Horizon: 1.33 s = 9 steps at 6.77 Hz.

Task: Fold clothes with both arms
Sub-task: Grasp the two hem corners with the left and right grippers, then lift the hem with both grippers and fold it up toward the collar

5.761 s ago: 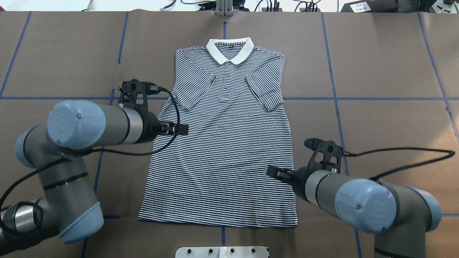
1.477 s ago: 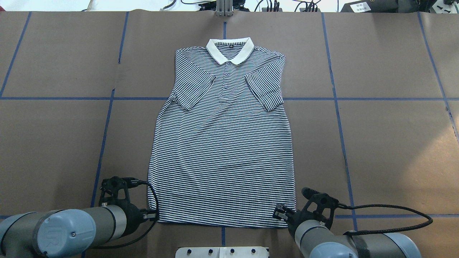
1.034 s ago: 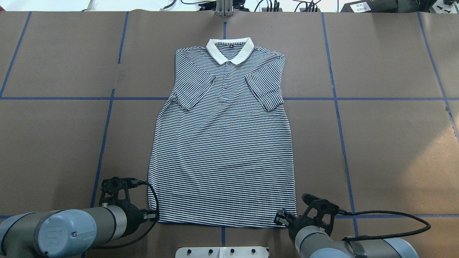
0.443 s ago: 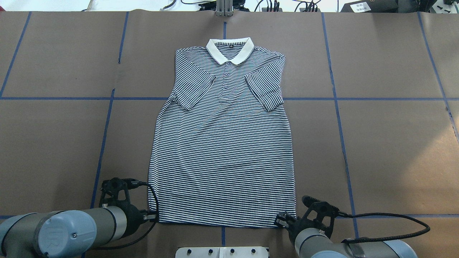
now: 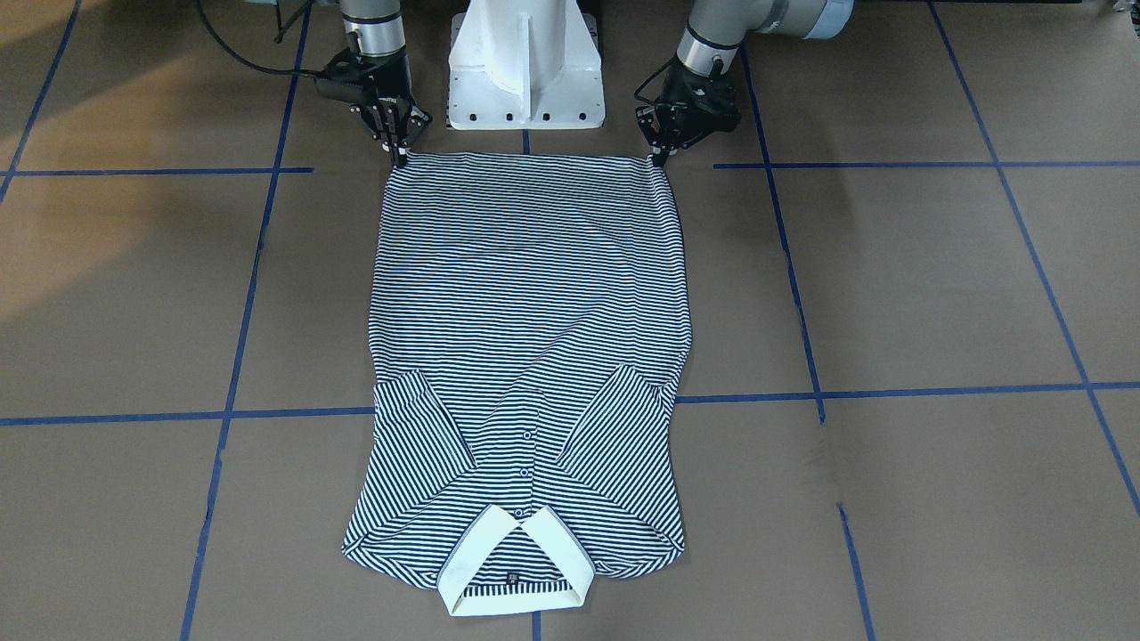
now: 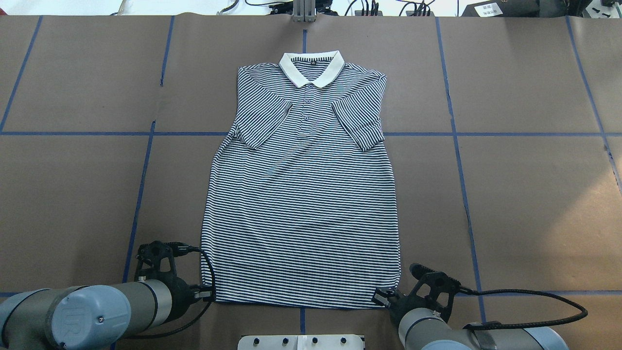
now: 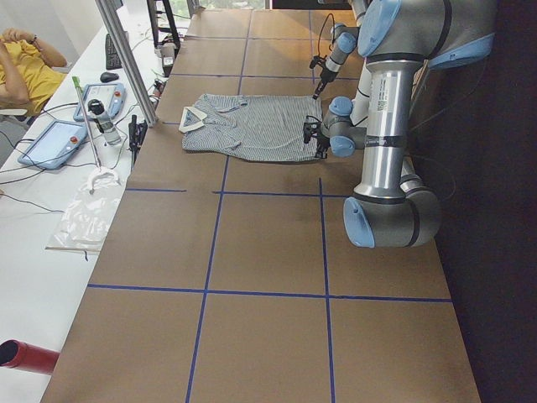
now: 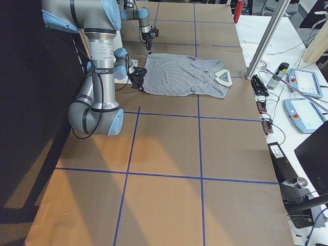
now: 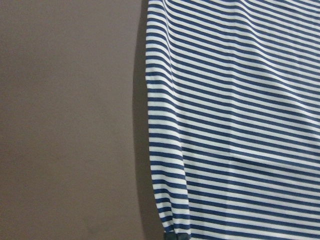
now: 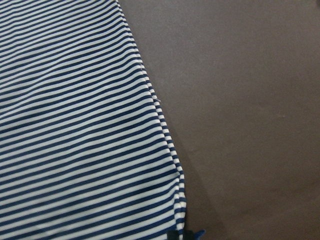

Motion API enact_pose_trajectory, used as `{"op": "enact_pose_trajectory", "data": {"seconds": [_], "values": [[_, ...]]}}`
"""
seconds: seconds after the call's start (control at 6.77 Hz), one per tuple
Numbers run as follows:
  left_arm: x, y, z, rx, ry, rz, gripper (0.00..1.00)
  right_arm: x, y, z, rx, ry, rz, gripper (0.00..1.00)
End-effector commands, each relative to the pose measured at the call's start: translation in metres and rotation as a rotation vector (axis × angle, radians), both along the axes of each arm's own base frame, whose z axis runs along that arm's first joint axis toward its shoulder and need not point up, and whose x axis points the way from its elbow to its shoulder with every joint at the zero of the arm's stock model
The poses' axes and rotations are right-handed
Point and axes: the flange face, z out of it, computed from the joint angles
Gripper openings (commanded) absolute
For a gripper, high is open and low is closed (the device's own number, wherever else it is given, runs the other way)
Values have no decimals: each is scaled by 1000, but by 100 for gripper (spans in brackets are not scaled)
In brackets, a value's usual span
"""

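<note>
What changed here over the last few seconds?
The left gripper and right gripper moved from the sides of the polo shirt back to its hem corners; they now pinch it. The hem's left corner drew inward. The shirt stayed flat, sleeves folded in.

both grippers have drawn back from the sides of the polo shirt to its near hem. the left gripper, earlier over the shirt's left edge at mid-body, now sits at the left hem corner. the right gripper, earlier over the lower right edge, is at the right corner. the shirt's lower left side has been pulled inward, so the hem is narrower. over the last moments the right gripper crept nearer the robot, and its fingers now pinch the corner, which puckers slightly.
</note>
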Motion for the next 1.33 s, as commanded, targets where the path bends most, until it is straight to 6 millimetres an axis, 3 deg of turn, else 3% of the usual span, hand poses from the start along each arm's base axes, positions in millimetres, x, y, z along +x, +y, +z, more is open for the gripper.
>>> {"op": "enact_pose_trajectory", "data": {"seconds": [0.0,0.15,0.3,0.44,0.59,0.74,0.89,1.18], "values": [[-45,3,-56,5,-2,7,0,60,-4,-59,-9,-28,-13,0],[-106,19,-121,-36,-1,71,0,111,9,-102,-28,-60,-65,0],[-154,28,-168,-69,10,114,0,162,18,-135,-32,-104,-100,0],[-167,16,-199,-98,32,111,0,175,16,-146,-46,-117,-105,0],[-163,8,-204,-85,25,111,0,177,9,-144,-46,-100,-90,0],[-152,-22,-202,20,-20,110,0,175,0,-145,-39,-97,-69,0],[-144,-76,-205,83,-75,51,0,167,-29,-162,17,-102,-50,0],[-156,-159,-204,152,-164,-36,0,158,-135,-171,-2,-43,53,0]]}}
